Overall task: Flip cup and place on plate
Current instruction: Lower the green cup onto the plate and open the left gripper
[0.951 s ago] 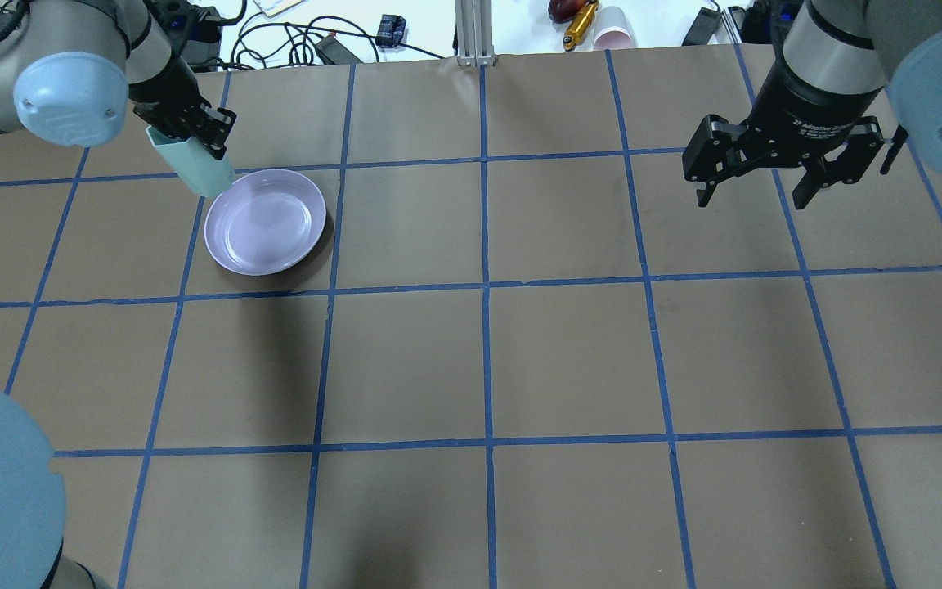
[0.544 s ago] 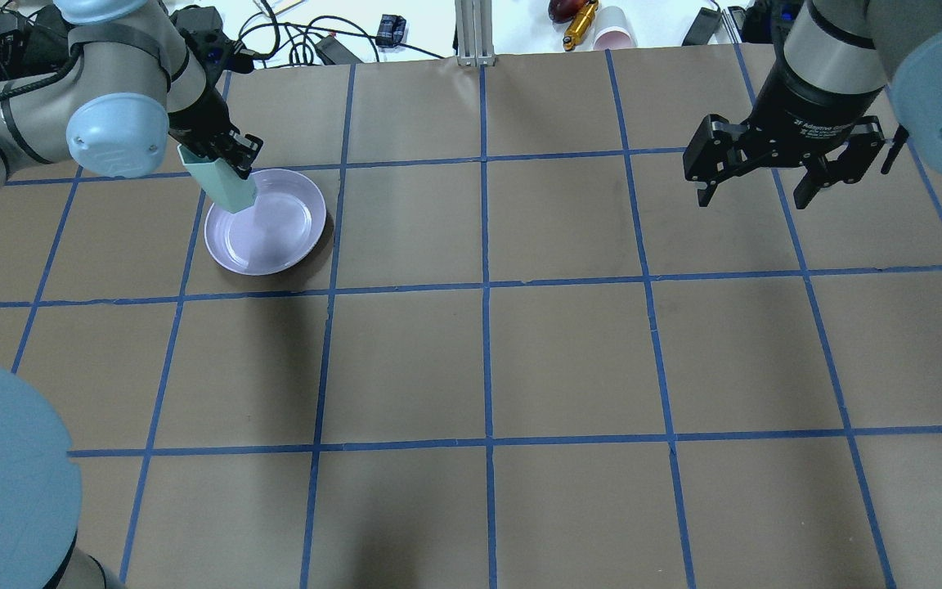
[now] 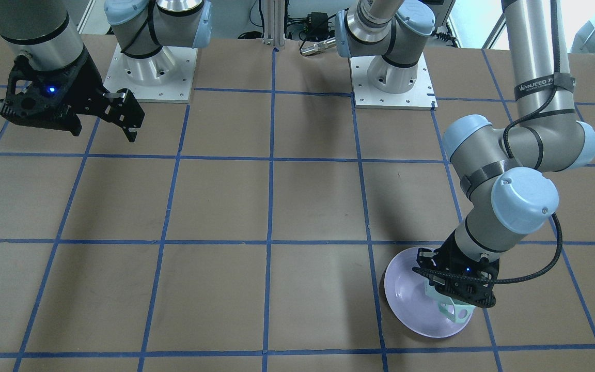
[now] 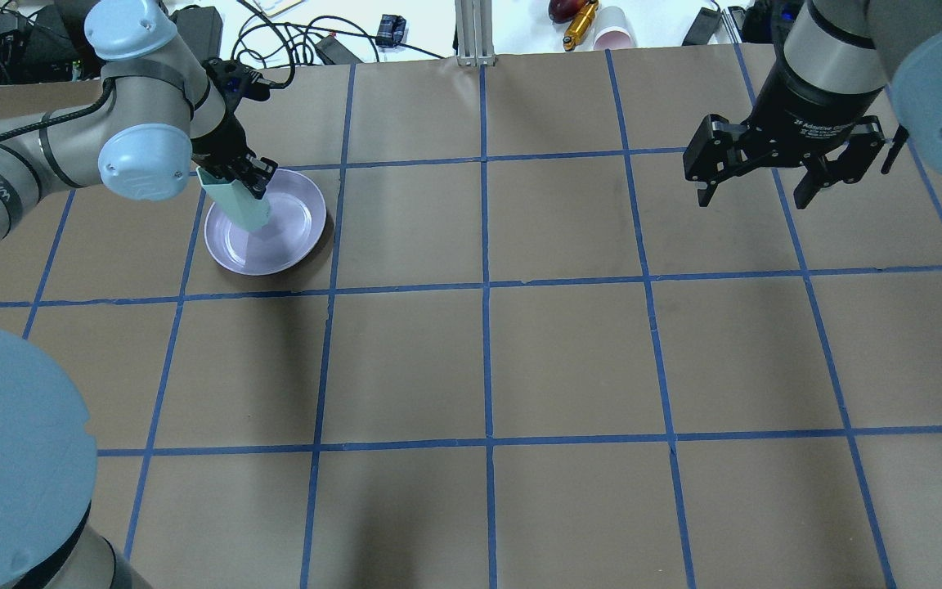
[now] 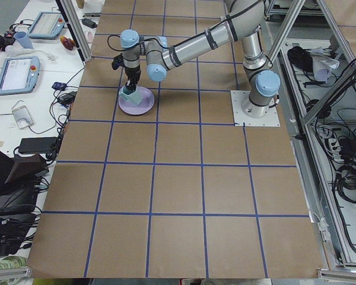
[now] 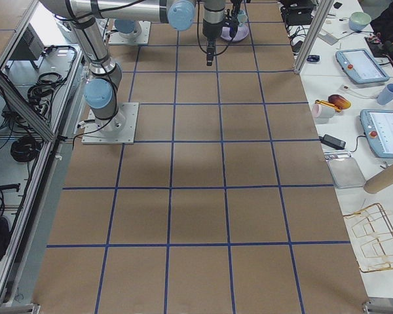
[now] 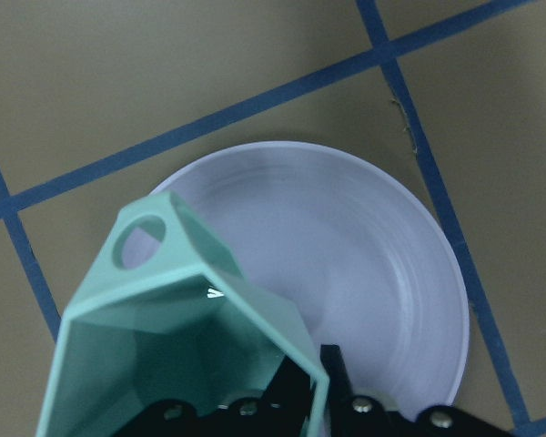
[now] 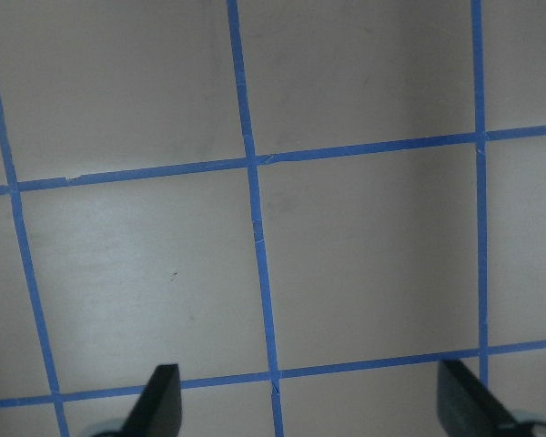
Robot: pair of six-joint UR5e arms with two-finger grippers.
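The left pincer (image 4: 248, 173) is holding the cup (image 4: 240, 206) by the wall at its rim, with the black fingers (image 7: 338, 371) closing on one corner of the rim. The cup is a pale mint-green piece with flat facets and sharp edges, and it is leaning, not standing upright. In the left wrist view its angular mouth is opening toward the camera, and the handle, with a hole through it, is pointing away toward the plate (image 7: 373, 246). The cup is hanging over the plate, at the side of the dish toward the far edge of the counter (image 4: 569, 360). In the front-facing view its lower end (image 3: 455, 311) is showing low over that rim. I cannot tell if the base is touching the plate already. The plate (image 4: 291, 225) is round and shallow, lavender, with a glossy surface that is giving soft reflections, and faint rings are running inside its raised rim. It is lying flat on the counter, which is wearing matte brown paper divided into squares by blue tape (image 4: 486, 286). The right pincer (image 4: 753, 195) is hanging well apart from the plate, above bare paper, with its black jaws spreading wide and holding nothing.
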